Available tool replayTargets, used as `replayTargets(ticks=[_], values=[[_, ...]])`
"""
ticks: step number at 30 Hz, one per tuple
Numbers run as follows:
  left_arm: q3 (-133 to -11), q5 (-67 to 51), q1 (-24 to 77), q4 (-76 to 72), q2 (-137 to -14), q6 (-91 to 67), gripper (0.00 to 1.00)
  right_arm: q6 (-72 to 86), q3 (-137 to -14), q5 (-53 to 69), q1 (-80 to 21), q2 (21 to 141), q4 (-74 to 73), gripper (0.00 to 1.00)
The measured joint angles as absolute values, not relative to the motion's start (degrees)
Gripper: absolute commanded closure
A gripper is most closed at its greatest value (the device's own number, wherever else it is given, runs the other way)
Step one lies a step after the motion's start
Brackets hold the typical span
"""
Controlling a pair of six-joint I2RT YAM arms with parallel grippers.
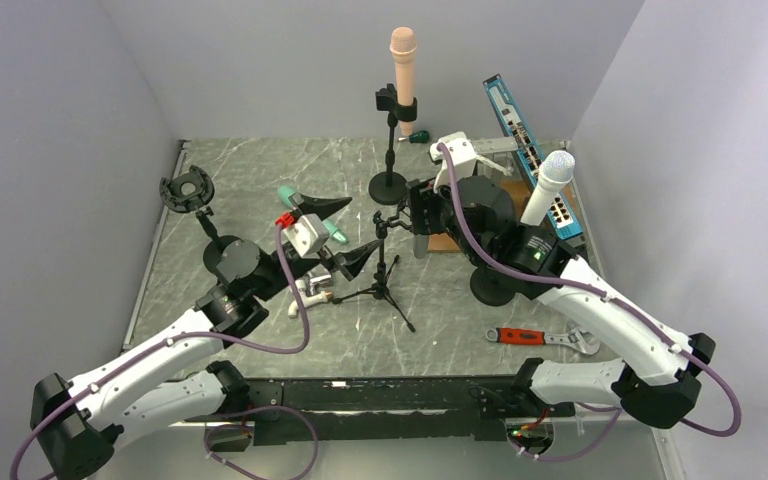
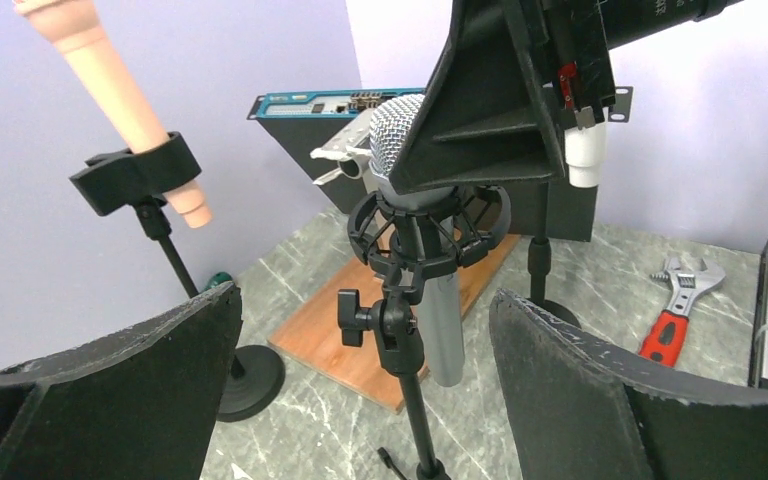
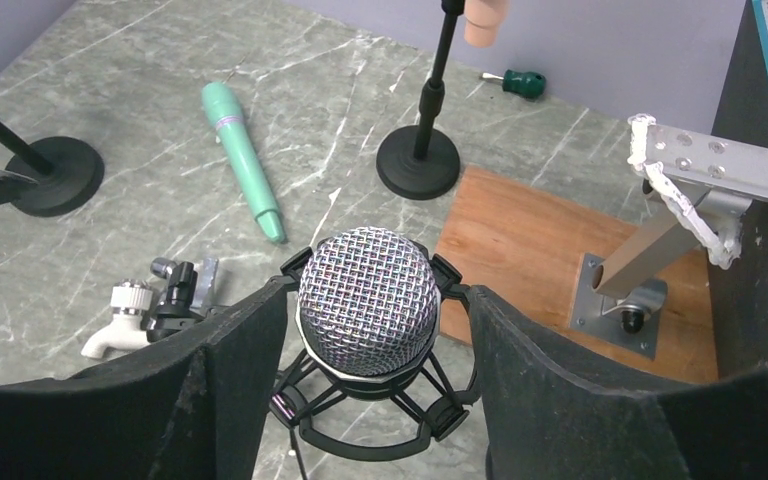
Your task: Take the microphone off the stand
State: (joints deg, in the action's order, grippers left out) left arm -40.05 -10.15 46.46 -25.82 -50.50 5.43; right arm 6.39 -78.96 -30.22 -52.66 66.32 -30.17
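The microphone (image 3: 365, 300), with a silver mesh head and a grey body (image 2: 443, 335), sits upright in a black shock mount (image 3: 380, 420) on a tripod stand (image 1: 385, 285). My right gripper (image 3: 375, 295) comes down over the head and is open. Its left pad lies against the mesh and its right pad stands a little off it. My left gripper (image 2: 365, 300) is open wide, with the stand's pole (image 2: 415, 400) and knob just ahead of its fingertips and touching neither. In the top view the left gripper (image 1: 345, 232) and right gripper (image 1: 415, 210) meet at the stand from either side.
A peach microphone (image 1: 403, 70) stands clipped on a round-base stand behind. A white one (image 1: 550, 185) stands at the right, by a blue switch box (image 1: 530, 150). A teal microphone (image 3: 242, 160), a white tap fitting (image 3: 125, 320), a wooden board (image 3: 530, 250) and a red wrench (image 1: 545, 338) lie on the table.
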Motion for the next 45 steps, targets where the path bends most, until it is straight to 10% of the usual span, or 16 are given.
replayTargets(ticks=[11,25,40,45], values=[[-39.4,-5.9,48.5,-26.2,-48.8,8.2,0.04,6.2,-79.0,-30.4,-52.7,67.5,-29.9,0.26],[-39.4,-4.4,51.4,-24.9,-48.2,11.3,0.04,5.1,-81.5,-30.4,-52.6,71.2,-30.7,0.71],[-39.4,-2.7,53.3,-24.6,-46.5,13.7,0.06,0.9,-94.8,-27.7,-52.6,71.7,-32.6,0.79],[-39.4,-2.5,54.8,-24.4,-46.5,14.8,0.07,-1.1,-99.0,-26.2,-52.6,71.4,-32.8,0.96]])
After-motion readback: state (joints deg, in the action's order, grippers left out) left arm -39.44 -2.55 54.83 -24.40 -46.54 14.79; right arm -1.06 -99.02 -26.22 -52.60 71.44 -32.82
